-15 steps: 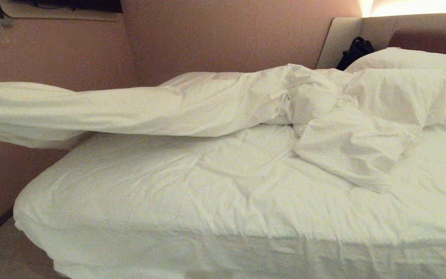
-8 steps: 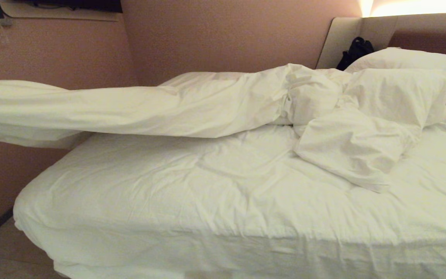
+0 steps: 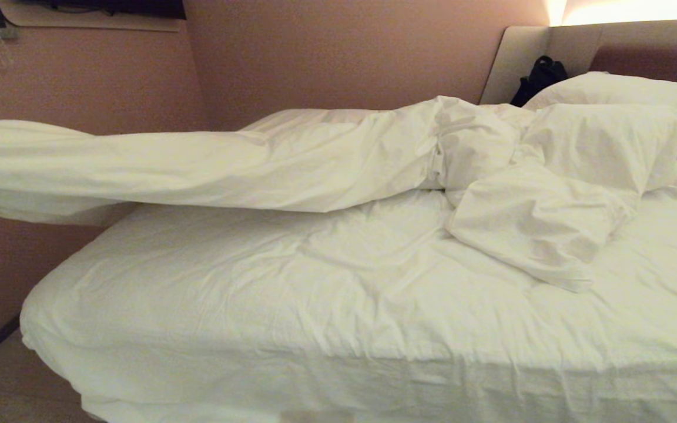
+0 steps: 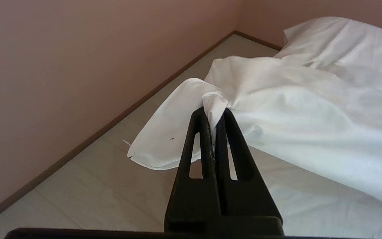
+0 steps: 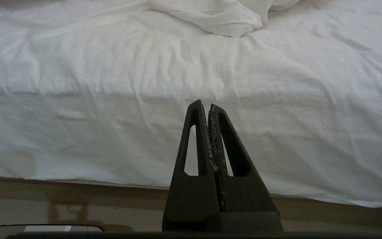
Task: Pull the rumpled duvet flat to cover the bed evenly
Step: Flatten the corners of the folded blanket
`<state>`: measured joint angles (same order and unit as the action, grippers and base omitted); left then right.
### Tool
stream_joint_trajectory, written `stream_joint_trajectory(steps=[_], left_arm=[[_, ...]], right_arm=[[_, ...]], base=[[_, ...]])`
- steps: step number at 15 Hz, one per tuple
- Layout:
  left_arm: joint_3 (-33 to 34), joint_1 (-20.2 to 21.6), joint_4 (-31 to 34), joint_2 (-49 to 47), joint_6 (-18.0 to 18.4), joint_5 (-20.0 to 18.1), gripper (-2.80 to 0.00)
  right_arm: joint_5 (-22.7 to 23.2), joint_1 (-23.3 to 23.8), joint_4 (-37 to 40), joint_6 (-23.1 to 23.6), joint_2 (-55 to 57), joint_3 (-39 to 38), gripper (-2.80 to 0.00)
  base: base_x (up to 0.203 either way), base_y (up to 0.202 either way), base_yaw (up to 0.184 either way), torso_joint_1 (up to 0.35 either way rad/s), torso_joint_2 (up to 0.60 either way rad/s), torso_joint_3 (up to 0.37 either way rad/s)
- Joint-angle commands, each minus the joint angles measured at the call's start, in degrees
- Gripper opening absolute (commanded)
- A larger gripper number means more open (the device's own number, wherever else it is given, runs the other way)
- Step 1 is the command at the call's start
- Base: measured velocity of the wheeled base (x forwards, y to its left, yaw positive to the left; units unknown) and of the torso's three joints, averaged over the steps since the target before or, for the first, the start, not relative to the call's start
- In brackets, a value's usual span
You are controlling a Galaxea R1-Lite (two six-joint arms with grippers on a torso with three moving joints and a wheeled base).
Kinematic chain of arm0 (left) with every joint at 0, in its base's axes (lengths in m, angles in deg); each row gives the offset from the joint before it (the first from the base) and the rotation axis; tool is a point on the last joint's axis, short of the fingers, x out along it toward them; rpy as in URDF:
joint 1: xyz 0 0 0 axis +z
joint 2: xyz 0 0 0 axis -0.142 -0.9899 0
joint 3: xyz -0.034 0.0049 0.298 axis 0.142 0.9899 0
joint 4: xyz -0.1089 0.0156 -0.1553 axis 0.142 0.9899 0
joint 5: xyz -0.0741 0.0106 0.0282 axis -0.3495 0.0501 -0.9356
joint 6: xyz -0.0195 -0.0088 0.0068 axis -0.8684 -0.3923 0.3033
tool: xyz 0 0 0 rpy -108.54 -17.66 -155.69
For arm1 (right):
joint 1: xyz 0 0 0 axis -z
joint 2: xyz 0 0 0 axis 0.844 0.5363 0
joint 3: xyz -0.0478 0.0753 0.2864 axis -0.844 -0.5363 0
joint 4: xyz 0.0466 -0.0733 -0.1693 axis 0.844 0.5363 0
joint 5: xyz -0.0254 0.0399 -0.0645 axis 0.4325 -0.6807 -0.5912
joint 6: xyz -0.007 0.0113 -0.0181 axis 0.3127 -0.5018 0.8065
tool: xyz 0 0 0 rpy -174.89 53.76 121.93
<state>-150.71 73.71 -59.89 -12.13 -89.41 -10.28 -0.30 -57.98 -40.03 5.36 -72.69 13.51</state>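
1. In the head view, the thick, creased white duvet (image 3: 209, 167) is seen stretched as a long band from a rumpled heap near the plump white pillows (image 3: 609, 91) out past the left edge of the wide low bed (image 3: 315, 305), its left end held up off the mattress. Neither gripper is seen here.

2. In the left wrist view, a bunched corner of the duvet (image 4: 277, 99) is pinched between the closed black fingers of the left gripper (image 4: 215, 111), above the pale floor (image 4: 78, 199) beside the pinkish wall (image 4: 61, 66).

3. In the right wrist view, the right gripper (image 5: 204, 105) is seen closed on nothing, parked low, facing the white-sheeted side of the bed (image 5: 111, 132).
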Motion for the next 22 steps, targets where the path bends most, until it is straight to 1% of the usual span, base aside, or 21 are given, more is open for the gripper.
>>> stream_joint_trajectory(steps=[1, 4, 7, 10, 12, 16, 22], left_arm=[[-0.2, 0.9, -0.5, 0.2, -1.4, -0.2, -2.80], [-1.0, 1.8, 0.0, 0.5, -2.1, -0.2, -2.80], [-1.0, 3.0, -0.1, 1.9, -4.2, -0.2, -2.80], [-1.3, 3.4, -0.2, 2.0, -4.4, -0.2, -2.80], [-2.3, 3.6, -0.1, 2.0, -6.9, -0.2, -2.80], [-3.1, 4.3, 0.0, 2.0, -8.6, -0.2, -2.80], [-3.0, 4.3, -0.1, 1.9, -8.7, -0.2, -2.80]], right_arm=[[0.0, 0.0, 0.0, 0.0, 0.0, 0.0, -2.80], [0.0, 0.0, 0.0, 0.0, 0.0, 0.0, -2.80], [0.0, 0.0, 0.0, 0.0, 0.0, 0.0, -2.80], [0.0, 0.0, 0.0, 0.0, 0.0, 0.0, -2.80], [0.0, 0.0, 0.0, 0.0, 0.0, 0.0, -2.80], [0.0, 0.0, 0.0, 0.0, 0.0, 0.0, -2.80], [0.0, 0.0, 0.0, 0.0, 0.0, 0.0, -2.80]], base=[[0.000, 0.000, 0.000, 0.000, 0.00, 0.000], [0.000, 0.000, 0.000, 0.000, 0.00, 0.000], [0.000, 0.000, 0.000, 0.000, 0.00, 0.000], [0.000, 0.000, 0.000, 0.000, 0.00, 0.000], [0.000, 0.000, 0.000, 0.000, 0.00, 0.000], [0.000, 0.000, 0.000, 0.000, 0.00, 0.000], [0.000, 0.000, 0.000, 0.000, 0.00, 0.000]])
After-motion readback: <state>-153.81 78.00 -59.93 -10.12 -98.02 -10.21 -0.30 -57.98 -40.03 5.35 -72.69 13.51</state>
